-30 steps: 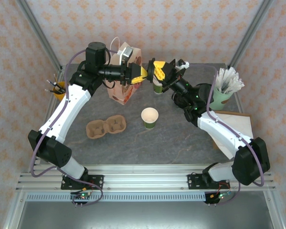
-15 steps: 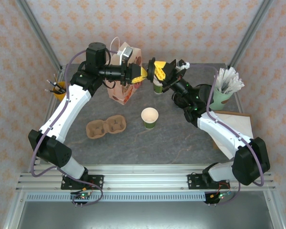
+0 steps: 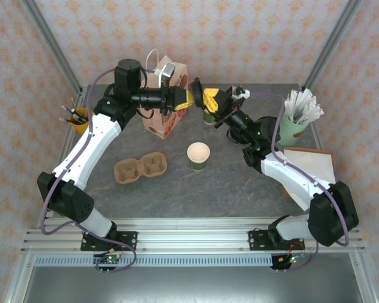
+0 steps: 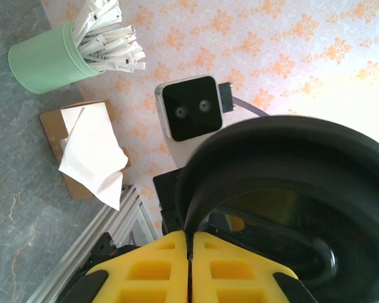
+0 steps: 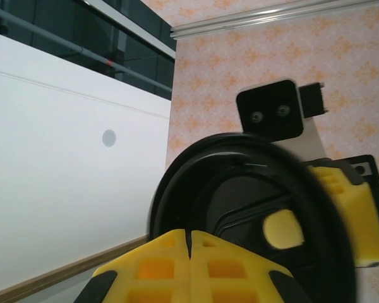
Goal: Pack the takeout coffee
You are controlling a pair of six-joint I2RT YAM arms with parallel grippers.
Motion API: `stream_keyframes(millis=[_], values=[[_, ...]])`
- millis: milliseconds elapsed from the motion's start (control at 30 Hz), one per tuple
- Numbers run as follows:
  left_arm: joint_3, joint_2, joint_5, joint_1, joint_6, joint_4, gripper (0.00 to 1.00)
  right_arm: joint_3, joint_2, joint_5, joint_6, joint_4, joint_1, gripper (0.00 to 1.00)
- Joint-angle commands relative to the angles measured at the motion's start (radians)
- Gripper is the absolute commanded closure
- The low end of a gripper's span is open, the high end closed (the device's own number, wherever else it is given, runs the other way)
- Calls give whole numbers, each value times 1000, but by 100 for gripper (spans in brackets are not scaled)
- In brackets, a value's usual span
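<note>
The takeout coffee's dark-green cup [image 3: 198,156] stands lidless mid-table, cream showing inside. Its round black lid [image 3: 196,87] is held in the air at the back centre, between both grippers. My left gripper [image 3: 187,98] comes in from the left and is shut on the lid's rim. In the left wrist view the yellow fingers [image 4: 189,235] pinch the edge of the lid [image 4: 290,183]. My right gripper [image 3: 208,98] is shut on the opposite rim. In the right wrist view its gripper [image 5: 190,235] clamps the lid [image 5: 240,196].
A printed paper bag [image 3: 167,107] stands behind the left gripper. A stack of green cups [image 3: 208,117] sits under the right gripper. A cardboard cup carrier [image 3: 141,168] lies left of the cup. A mint cup of sticks [image 3: 295,126], napkins [image 3: 312,165] and a pen cup [image 3: 79,117] sit at the sides.
My left gripper's fingers have closed onto the lid's rim. The right gripper has shifted slightly down with the lid, which now stands more on edge.
</note>
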Motion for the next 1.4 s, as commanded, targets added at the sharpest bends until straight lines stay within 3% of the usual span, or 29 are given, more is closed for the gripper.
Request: stream_keyframes(millis=[0, 167, 367, 433, 533, 600, 733, 800, 933, 967, 1100, 1233, 1367], values=[[-7, -40, -14, -9, 37, -16, 93, -29, -48, 17, -34, 42, 7, 99], [26, -32, -57, -7, 162, -201, 100, -16, -104, 3, -137, -109, 8, 86], [-37, -47, -105, -6, 207, -267, 100, -22, -222, 18, -376, -479, 7, 77], [-47, -51, -150, -4, 250, -336, 100, -12, -265, 37, -486, -643, 6, 67], [-66, -65, -242, 0, 317, -449, 89, 88, -330, 147, -790, -1147, 6, 48], [-106, -85, -271, 10, 323, -461, 76, 148, -343, 229, -946, -1399, 6, 37], [-137, -109, -414, 16, 384, -576, 47, 197, -337, 336, -1072, -1646, 6, 16], [-167, -122, -501, 16, 435, -612, 31, 215, -308, 370, -1126, -1741, 3, 0], [-249, -162, -600, 14, 423, -607, 13, 245, -207, 365, -1201, -1850, -30, 0], [-273, -174, -619, 12, 410, -592, 1, 255, -173, 349, -1232, -1852, -44, 0], [-324, -203, -762, -35, 396, -581, 0, 298, -10, 305, -1382, -1797, -84, 2], [-379, -214, -861, -64, 323, -556, 0, 427, 229, 264, -1529, -1828, -95, 16], [-453, -231, -886, -69, 262, -482, 0, 583, 457, 239, -1501, -1841, -95, 22]])
